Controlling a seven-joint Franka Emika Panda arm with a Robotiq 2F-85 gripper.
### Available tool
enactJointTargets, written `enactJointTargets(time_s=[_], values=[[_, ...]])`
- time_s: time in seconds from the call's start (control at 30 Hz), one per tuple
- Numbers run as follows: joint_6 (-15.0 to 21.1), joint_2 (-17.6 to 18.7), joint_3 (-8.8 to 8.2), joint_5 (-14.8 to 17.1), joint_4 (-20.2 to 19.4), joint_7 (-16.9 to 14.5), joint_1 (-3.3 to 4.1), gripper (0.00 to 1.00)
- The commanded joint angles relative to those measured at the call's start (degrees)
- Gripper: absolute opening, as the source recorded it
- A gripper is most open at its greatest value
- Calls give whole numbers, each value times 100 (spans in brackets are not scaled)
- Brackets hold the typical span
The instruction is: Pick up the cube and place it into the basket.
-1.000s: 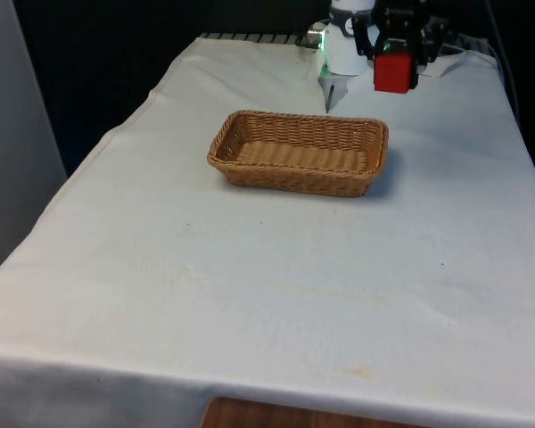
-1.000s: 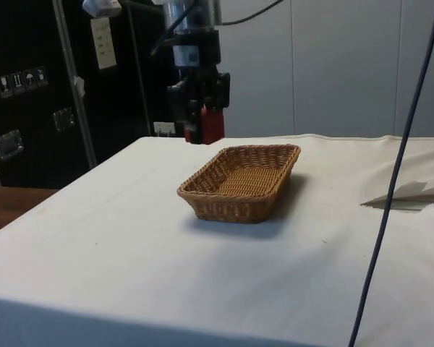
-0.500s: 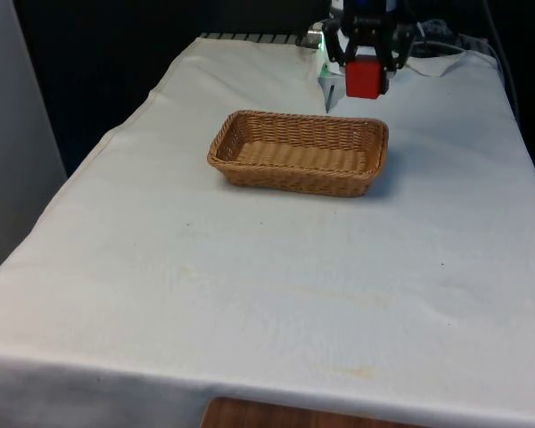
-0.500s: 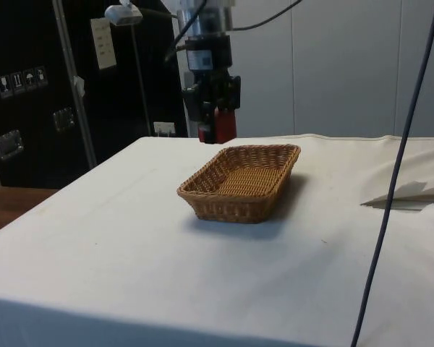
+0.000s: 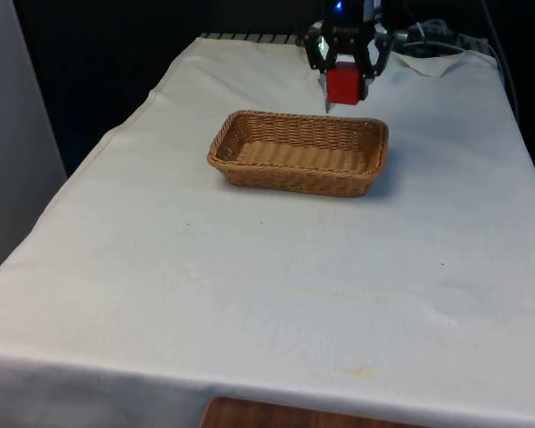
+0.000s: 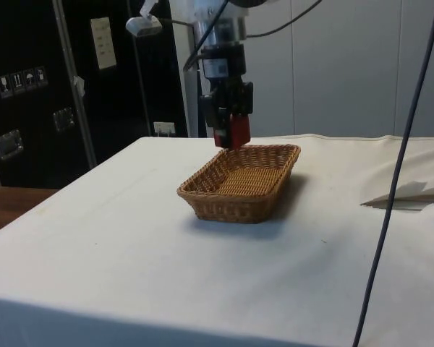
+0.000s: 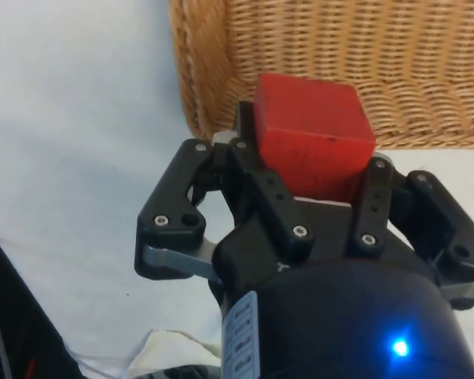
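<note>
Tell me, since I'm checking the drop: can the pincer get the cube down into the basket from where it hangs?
Probably yes. The pincer holds the red cube in the air near the basket's rim, the basket is open-topped, and nothing stands between them; it may need to shift further over the inside first.

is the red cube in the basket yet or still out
Still out. The gripper holds the red cube in the air above the wicker basket, near its rim; the basket's inside shows only bare weave.

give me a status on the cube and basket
Tool shut on red cube, in the air at the basket's far rim. Cube not yet over the middle. Nothing in the way.
</note>
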Motion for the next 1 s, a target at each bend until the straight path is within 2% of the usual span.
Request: enactJointTargets(time_s=[0.0,0.07,0.1,0.37,0.4,0.67,0.7,0.73,0.97], values=[[92,34,-34,11,-17,-74,-17,0],[40,57,-92,0,-6,-115,0,0],[138,103,-132,17,-23,-195,-23,0],[292,315,-407,23,-6,-498,-29,0],[246,315,-413,0,0,-464,-11,0],[355,435,-596,-17,0,-670,-34,0],[292,413,-579,-6,11,-636,-17,0],[361,441,-613,-17,0,-693,-34,0],[344,498,-716,-6,11,-796,-17,0]])
